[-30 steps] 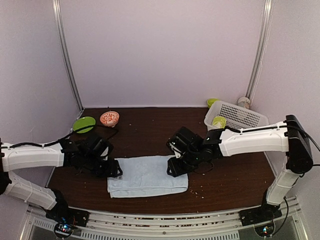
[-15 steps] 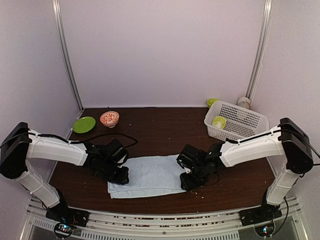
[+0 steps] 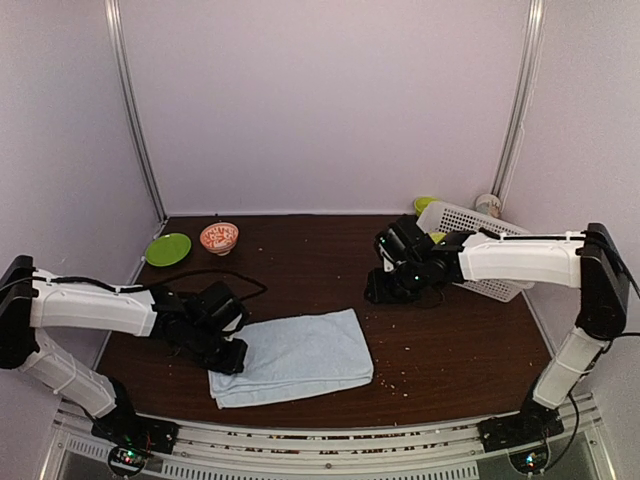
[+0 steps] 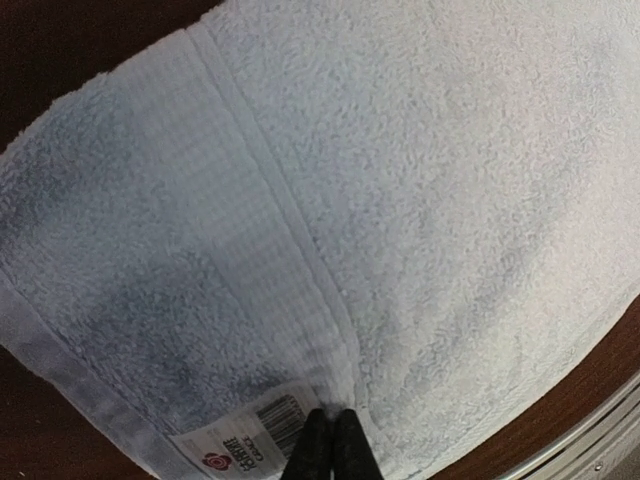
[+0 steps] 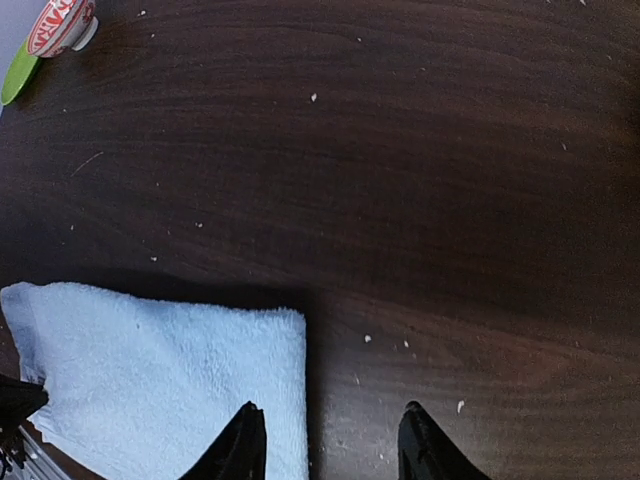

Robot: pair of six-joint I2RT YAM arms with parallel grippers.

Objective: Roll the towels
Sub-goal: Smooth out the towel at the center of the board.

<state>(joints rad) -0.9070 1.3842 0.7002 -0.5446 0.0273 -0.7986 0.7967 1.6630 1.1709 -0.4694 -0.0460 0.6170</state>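
Plainly, fluffy terry pale blue towel (image 3: 300, 352) lies rectangular; dark woodgrain table (image 3: 300, 260)

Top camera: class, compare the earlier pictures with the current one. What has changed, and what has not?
The right gripper left the pale blue towel and swung back toward the basket, jaws open. The left gripper closed on the towel's left edge, and the towel skewed slightly. The bowl, green plate and basket stayed put.
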